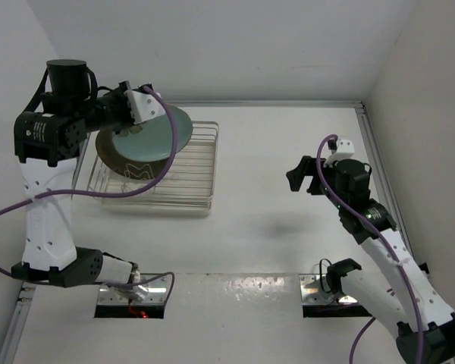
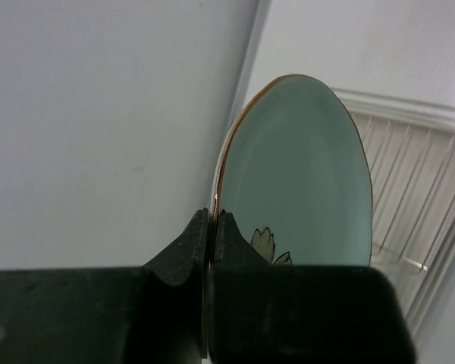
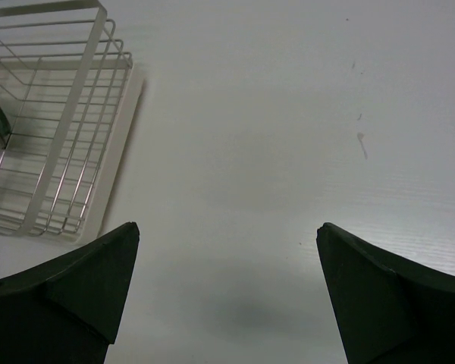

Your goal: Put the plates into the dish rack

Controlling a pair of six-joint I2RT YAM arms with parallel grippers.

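Left wrist view: your left gripper [image 2: 212,231] pinches the rim of a mint-green plate [image 2: 303,174].
Its jaws are pressed together on the gilt edge just beside the flower mark [image 2: 264,244], and the plate stands on edge above the wire dish rack [image 2: 421,174]. In the top view you see it over the rack's far left end, partly covering a dark brown plate [image 1: 106,155]. Your right gripper [image 3: 227,227] hangs spread wide over the white table [image 3: 250,114], well apart from the rack.

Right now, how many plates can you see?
2. A mint plate is gripped by its rim in the left gripper above the rack. A brown plate sits in the rack's left end beneath it. Another may be hidden behind them.
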